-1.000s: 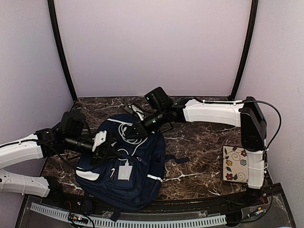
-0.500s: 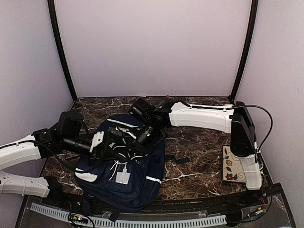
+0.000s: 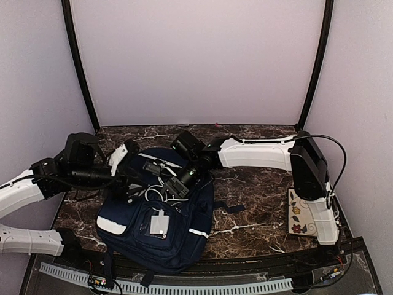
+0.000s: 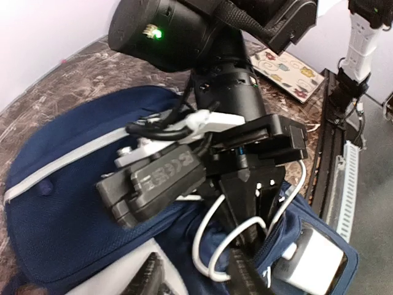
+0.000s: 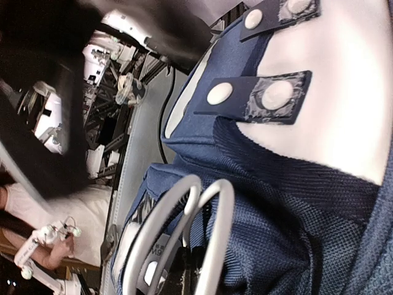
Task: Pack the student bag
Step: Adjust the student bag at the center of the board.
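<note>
We've got our left gripper [image 4: 195, 270] with its fingers apart. Just ahead, the right gripper [image 4: 244, 224] dips into the student bag [image 4: 67, 215], a white cable [image 4: 206, 246] looping at its tips and a white charger block [image 4: 310, 261] to our right.

You are not getting any word, brand or number that reads cleanly here. In the left wrist view you are looking at raised lettering on the dark block [image 4: 161, 179] sitting at the base of the right gripper [image 4: 249, 224]. It is showing as a short embossed string, but it is blurring too much to spell out. In the right wrist view you are seeing a scrap of dark print on the white charger [image 5: 153, 253] sitting in the opening of the student bag [image 5: 288, 203]. Only part of one letter is showing, possibly an N. A small green light [image 4: 153, 34] is glowing on the round black housing above that block.
</note>
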You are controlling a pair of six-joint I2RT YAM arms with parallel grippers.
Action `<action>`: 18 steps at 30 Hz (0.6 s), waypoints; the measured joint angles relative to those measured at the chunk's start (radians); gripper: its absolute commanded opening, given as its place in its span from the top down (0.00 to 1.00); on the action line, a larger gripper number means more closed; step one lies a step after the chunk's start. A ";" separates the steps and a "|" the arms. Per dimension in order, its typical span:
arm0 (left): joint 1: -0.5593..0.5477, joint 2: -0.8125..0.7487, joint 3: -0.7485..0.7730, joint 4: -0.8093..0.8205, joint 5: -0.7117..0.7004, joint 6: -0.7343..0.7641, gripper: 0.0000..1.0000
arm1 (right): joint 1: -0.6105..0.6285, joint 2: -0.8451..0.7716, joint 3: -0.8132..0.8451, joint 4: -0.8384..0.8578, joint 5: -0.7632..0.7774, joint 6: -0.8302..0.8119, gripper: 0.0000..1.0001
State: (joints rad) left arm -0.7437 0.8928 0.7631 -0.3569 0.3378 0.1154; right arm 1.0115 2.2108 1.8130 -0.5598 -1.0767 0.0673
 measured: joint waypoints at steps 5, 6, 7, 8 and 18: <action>-0.092 -0.074 0.113 -0.199 -0.113 -0.303 0.79 | 0.000 -0.005 -0.020 0.052 -0.002 0.046 1.00; -0.110 -0.073 0.130 -0.248 -0.131 -0.351 0.81 | 0.000 -0.005 -0.021 0.054 -0.002 0.048 1.00; -0.128 -0.061 0.152 -0.319 -0.156 -0.413 0.81 | 0.000 -0.005 -0.022 0.056 -0.003 0.049 1.00; -0.137 -0.040 0.169 -0.392 -0.184 -0.478 0.79 | 0.000 -0.005 -0.023 0.059 -0.003 0.050 1.00; -0.201 0.126 0.187 -0.816 -0.304 -0.931 0.49 | 0.000 -0.012 -0.042 0.088 -0.002 0.058 1.00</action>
State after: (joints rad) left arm -0.9447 1.0191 0.9501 -1.1728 0.0334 -0.8158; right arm 1.0115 2.1986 1.7714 -0.4717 -1.0790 0.1257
